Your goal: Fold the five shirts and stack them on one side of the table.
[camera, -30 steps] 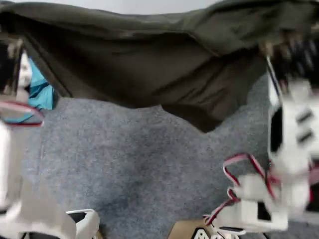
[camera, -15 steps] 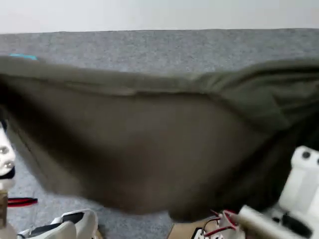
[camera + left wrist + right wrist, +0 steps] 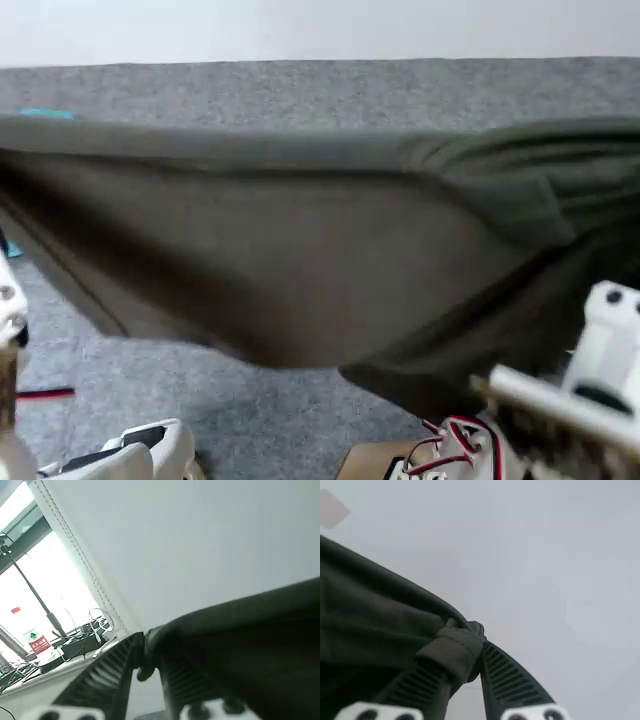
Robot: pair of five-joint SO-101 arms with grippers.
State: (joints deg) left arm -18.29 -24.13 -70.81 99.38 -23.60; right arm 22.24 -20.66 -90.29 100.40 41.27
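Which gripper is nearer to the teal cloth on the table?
Left. The left gripper grips the olive shirt at its end toward the teal cloth; the right gripper grips the opposite end.

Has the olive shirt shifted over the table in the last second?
Yes. The olive shirt has swung toward the near side: it hid the far edge of the grey table before; that edge now shows beyond it.

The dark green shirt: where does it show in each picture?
High view: the shirt hangs stretched across the middle, above the grey table.
Left wrist view: its edge pinched in the left gripper.
Right wrist view: its bunched hem in the right gripper.
Shared landmark: the pale wall behind.
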